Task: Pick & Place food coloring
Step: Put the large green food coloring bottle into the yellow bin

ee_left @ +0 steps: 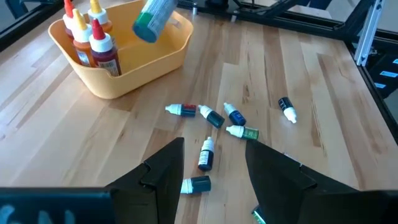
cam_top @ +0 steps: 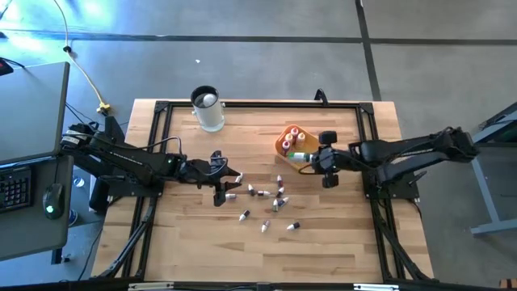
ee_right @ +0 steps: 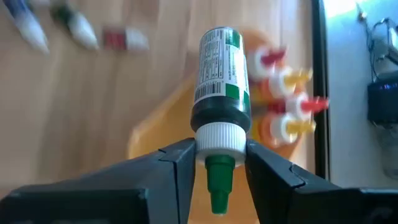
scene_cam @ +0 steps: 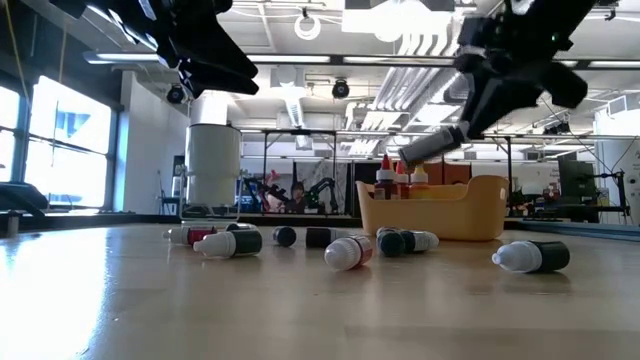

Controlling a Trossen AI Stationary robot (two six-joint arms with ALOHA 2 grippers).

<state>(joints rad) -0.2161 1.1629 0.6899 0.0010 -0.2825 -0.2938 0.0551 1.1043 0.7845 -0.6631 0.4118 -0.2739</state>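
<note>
Fine print on the bottle's label [ee_right: 219, 59] — none readable.

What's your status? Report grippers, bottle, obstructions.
Right gripper shut on green food coloring bottle, held over yellow tray. Left gripper open above loose bottles. Nothing in the way.

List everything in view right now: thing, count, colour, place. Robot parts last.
green bottle: one, green label and cap, held over the tray by its cap
bottles in tray: about four, orange and dark red, red or yellow caps, upright
loose bottles: about nine, mostly dark, white caps, lying mid-table
tray: one, orange-yellow, right of centre
cup: one, white, dark rim, far side
table: one, light wood
right gripper: shut on green bottle
left gripper: open, above loose bottles
</note>
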